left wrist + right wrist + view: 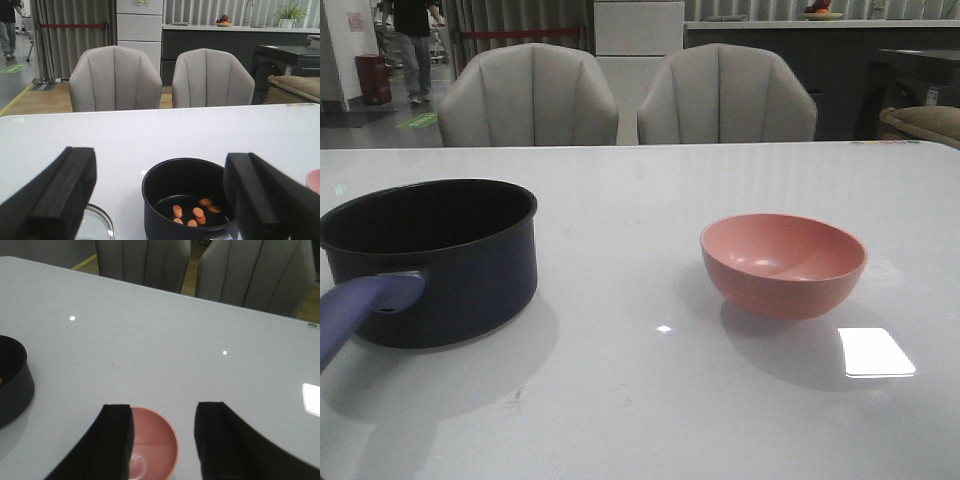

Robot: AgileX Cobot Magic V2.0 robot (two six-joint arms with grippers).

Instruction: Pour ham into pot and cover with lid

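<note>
White glossy desk [650, 400]: your diced orange-pink ham [196, 213] already lies in the dark navy pot [440, 260] near its left edge. Both arms' fingers [60, 195] are released; the round glass lid [97, 225] lies beside the left ones, which are nearer it.

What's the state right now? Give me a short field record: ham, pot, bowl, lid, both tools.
ham: several cubes lying in the pot
pot: uncovered, upright, handle toward the robot
pink bowl: upright, looks empty
lid: glass edge showing on the table beside the pot, not on it
left tool: open, holding nothing
right tool: open, above the pink bowl
</note>
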